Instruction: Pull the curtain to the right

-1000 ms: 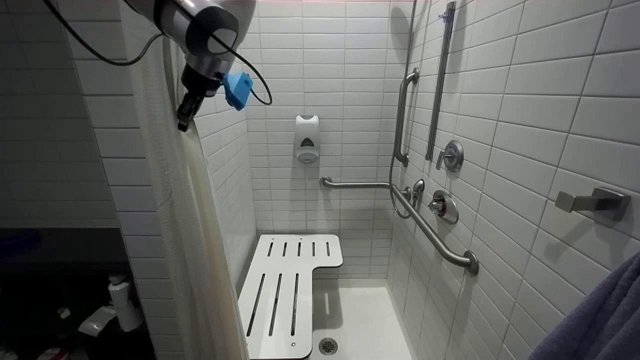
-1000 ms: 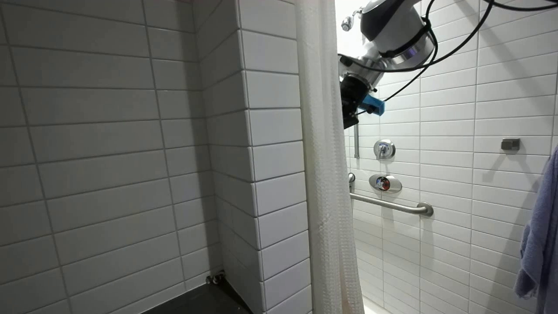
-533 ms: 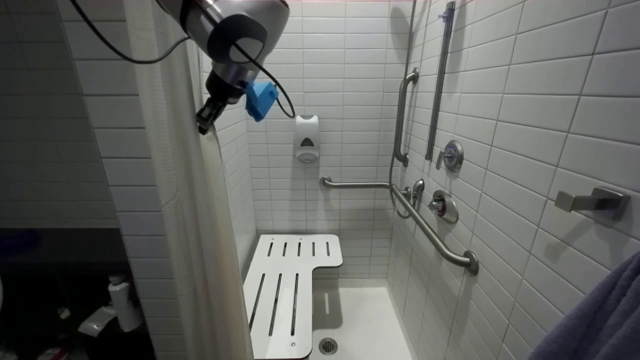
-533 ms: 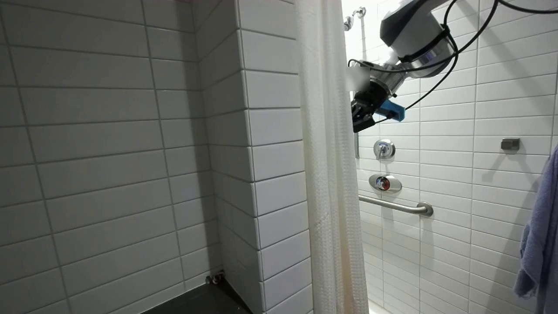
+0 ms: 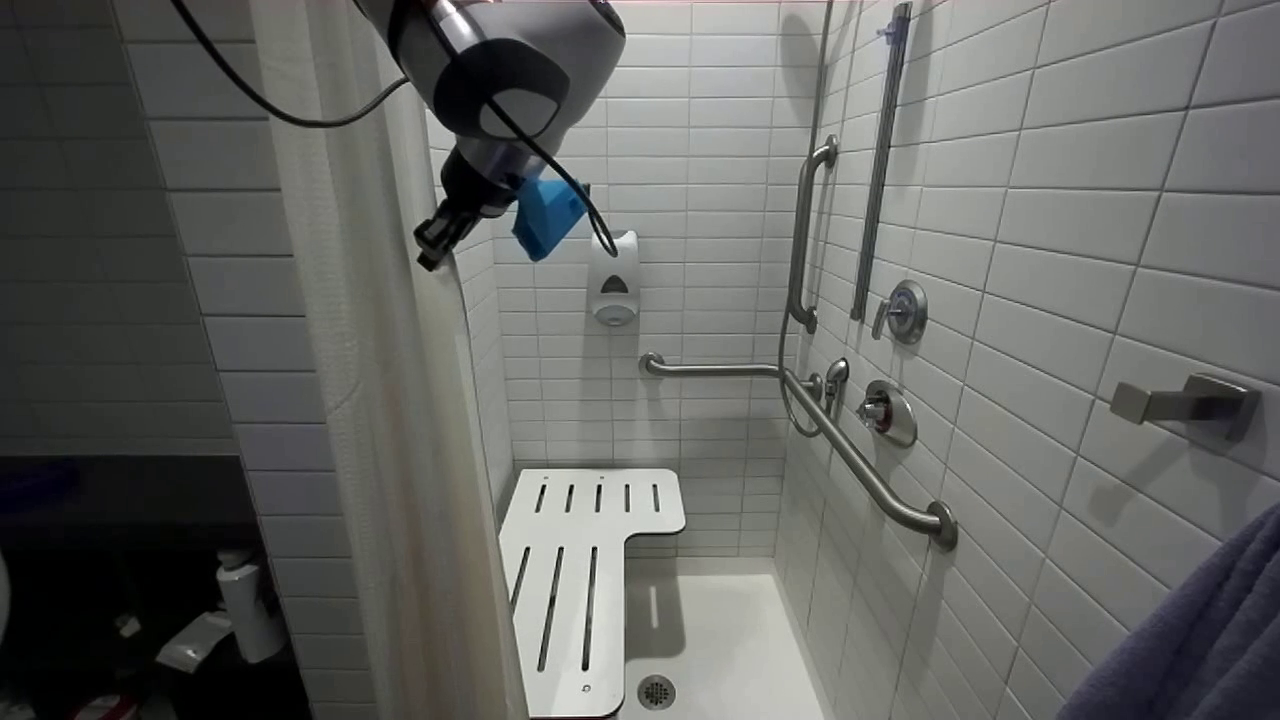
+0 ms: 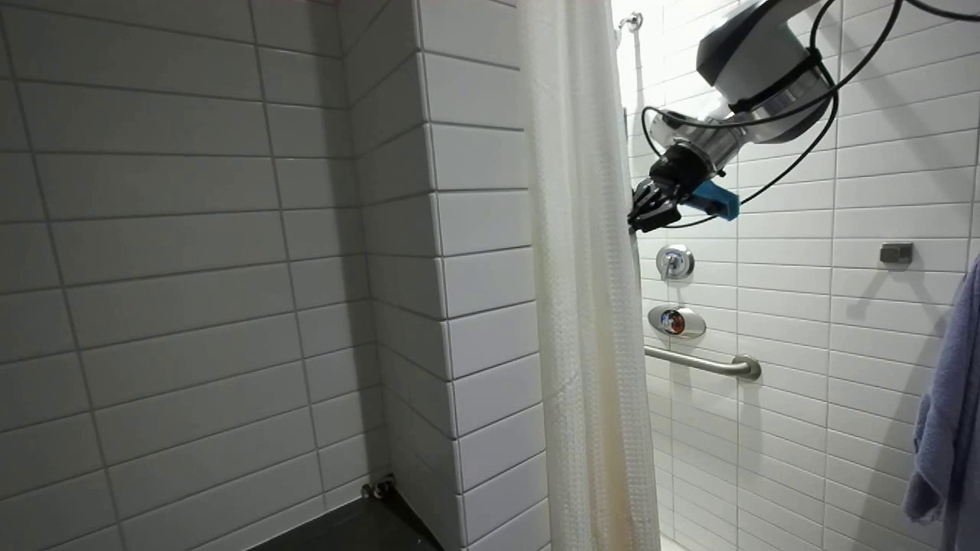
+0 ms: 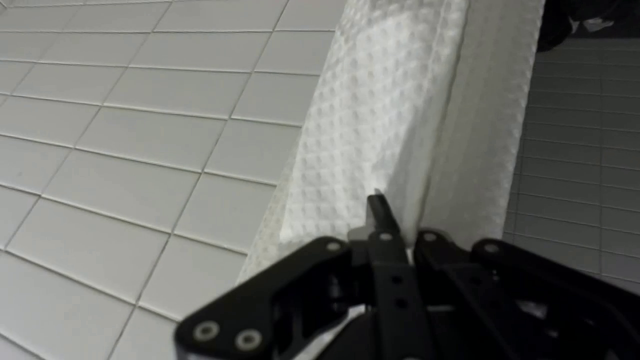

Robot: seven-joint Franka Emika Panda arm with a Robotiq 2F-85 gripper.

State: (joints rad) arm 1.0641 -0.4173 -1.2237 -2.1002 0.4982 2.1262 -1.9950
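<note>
1. In an exterior view the gripper (image 5: 426, 250) slants down to the left, its tips on the right-hand edge of the curtain (image 5: 390, 430).
2. The curtain hangs below the gripper and to its left in long vertical folds, reaching above it as well.
3. Just right of the gripper is a blue block (image 5: 548, 217); farther right, the dispenser (image 5: 613, 292).
4. Below and right of the gripper lies the seat (image 5: 575, 590), partly covered by the curtain, with the drain (image 5: 656, 692) just past its edge. Well below and left stands a bottle (image 5: 250, 612).
5. In an exterior view the gripper reaches in from the right to the curtain's edge; below it and slightly right are the knob (image 6: 675, 262), the valve (image 6: 677, 321) and a bar (image 6: 693, 360).
6. Farther right are the hook (image 6: 896, 254) and, lower, the towel (image 6: 942, 428).
7. In the wrist view the gripper's fingers are brought together, with the curtain pinched between them and running on ahead; tiles (image 7: 140, 135) are to the gripper's left, a dark wall (image 7: 565, 165) to its right.
</note>
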